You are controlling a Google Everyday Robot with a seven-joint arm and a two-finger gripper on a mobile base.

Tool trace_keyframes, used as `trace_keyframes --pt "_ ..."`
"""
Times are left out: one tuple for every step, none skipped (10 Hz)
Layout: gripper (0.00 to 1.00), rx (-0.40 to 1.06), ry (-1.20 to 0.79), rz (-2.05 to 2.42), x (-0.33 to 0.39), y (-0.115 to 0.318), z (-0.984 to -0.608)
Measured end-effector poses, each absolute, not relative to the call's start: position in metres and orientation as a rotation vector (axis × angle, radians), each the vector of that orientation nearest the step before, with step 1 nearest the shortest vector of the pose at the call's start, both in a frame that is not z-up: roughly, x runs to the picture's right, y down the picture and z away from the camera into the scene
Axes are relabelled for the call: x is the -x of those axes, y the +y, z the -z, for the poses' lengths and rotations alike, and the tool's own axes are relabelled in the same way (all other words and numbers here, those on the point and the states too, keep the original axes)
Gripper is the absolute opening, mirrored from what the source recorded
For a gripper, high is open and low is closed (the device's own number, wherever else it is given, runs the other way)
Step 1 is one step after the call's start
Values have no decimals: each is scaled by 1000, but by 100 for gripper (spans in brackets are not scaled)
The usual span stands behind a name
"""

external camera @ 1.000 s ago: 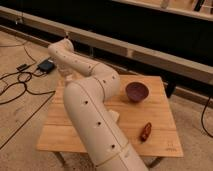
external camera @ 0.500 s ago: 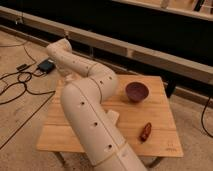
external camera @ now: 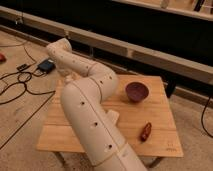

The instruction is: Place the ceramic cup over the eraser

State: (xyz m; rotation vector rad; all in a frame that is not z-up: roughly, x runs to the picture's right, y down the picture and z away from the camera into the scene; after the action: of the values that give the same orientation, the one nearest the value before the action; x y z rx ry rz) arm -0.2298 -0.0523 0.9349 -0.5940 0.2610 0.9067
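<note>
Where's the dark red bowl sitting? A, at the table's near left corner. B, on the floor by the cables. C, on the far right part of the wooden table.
C: the bowl rests on the table toward its far right, while the shut hand is down at the far left edge, mostly behind the arm.

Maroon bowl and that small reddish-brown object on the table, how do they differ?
The maroon bowl is round and open-topped; the reddish-brown object is slim and oblong. The bowl is clearly larger. The bowl sits toward the far side of the wooden table, the object near its front edge. Both are reddish and rest on that table. The gripper, shut, is at the table's far left corner in the camera view, away from both.
</note>
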Motion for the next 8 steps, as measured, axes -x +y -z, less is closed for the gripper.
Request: trace_keyframes --pt "0 594 255 -914 229 -56 -929" --pt "0 592 247 -922 227 -62 -920" --pt "0 584 240 -925 225 -68 -910" --pt "0 573 234 -921 223 -75 -897" --pt "0 562 230 -914 221 -81 -885" --pt "0 550 227 -903 219 -86 -869" --pt "0 542 226 -895 217 -88 -857" --pt "0 531 225 -883 214 -89 -836"
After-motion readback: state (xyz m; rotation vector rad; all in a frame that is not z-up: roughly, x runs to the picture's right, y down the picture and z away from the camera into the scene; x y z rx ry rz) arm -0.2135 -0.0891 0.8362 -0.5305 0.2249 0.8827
